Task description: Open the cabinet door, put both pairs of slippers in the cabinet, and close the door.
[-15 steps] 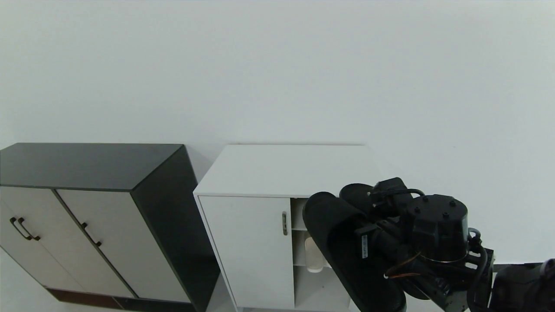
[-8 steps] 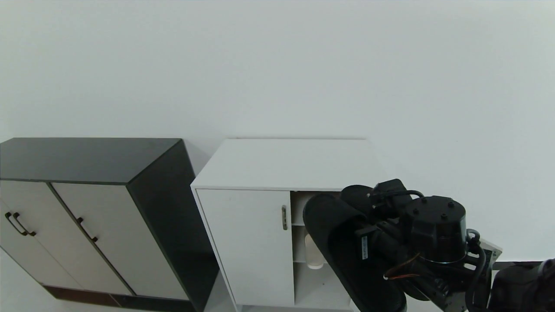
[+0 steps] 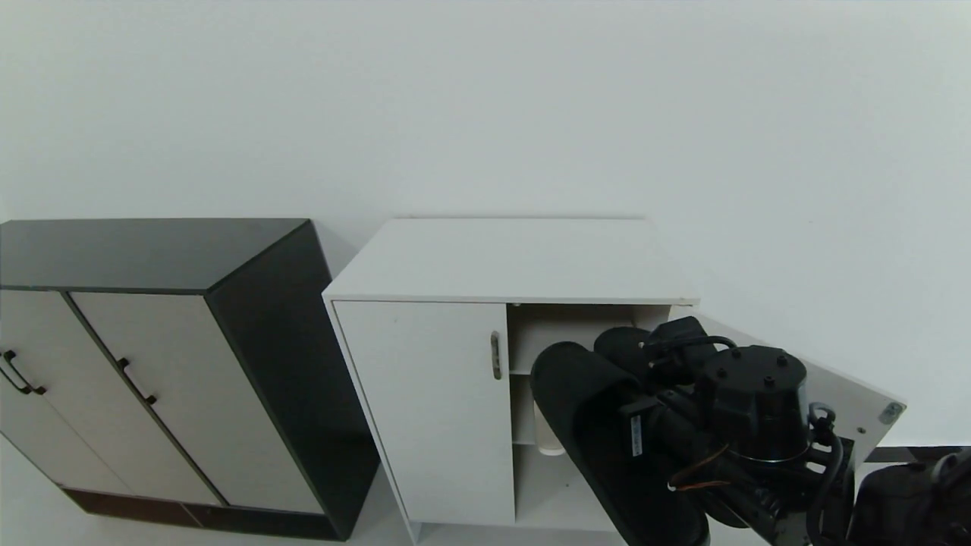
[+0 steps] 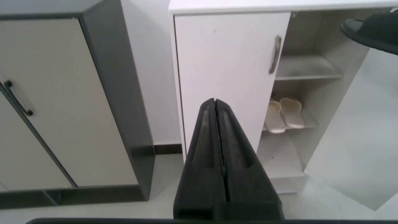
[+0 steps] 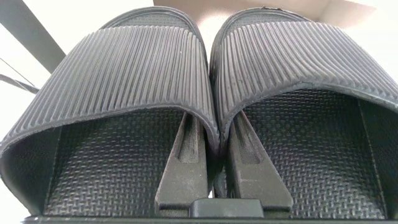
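Left jaws together, right jaws clamped

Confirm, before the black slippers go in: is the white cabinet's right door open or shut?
Open: the right door stands swung outward, baring shelves with a pale pair of slippers; the left door is shut.

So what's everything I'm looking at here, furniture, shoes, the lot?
white cabinet: one, white, against the wall; left door shut, right door swung open.
cream slippers: one pair, cream, on the lower shelf inside the white cabinet.
black slippers: one pair, black, held up before the white cabinet's open side.
dark cabinet: one, black with three pale doors, left of the white cabinet.
left gripper: one, black, jaws shut and empty, facing the white cabinet.
right gripper: one, black, jaws shut on the black slippers.
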Robot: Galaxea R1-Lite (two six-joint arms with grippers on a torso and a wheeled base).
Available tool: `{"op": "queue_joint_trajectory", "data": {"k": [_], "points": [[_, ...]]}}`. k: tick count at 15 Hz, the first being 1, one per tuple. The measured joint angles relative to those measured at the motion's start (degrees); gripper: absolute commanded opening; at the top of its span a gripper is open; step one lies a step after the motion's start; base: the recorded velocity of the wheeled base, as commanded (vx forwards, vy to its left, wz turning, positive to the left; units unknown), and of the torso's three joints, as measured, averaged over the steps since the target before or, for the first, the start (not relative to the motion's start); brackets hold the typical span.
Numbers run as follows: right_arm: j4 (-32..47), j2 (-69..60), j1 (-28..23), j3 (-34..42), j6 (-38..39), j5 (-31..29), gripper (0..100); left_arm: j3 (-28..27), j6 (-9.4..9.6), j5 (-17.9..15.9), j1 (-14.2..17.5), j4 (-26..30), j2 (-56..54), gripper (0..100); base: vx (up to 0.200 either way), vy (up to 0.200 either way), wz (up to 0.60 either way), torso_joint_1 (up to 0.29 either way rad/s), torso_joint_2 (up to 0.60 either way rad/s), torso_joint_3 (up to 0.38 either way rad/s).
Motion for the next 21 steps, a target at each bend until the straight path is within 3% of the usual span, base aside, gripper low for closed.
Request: {"op": "queue_joint_trajectory", "data": {"k": [12,21], "points": [[0.0,2.1,-1.0,0.0,0.1,0.0,0,0.0,-0.15,0.3,0.0,0.0,0.0,0,0.000,0.000,0.00,-0.195,0.52,0.315],[-1.7,3.3,-1.1,0.0,0.1,0.0,0,0.0,-0.15,0.4,0.0,0.0,0.0,0,0.000,0.000,0.00,-0.118,0.46,0.341]]}}
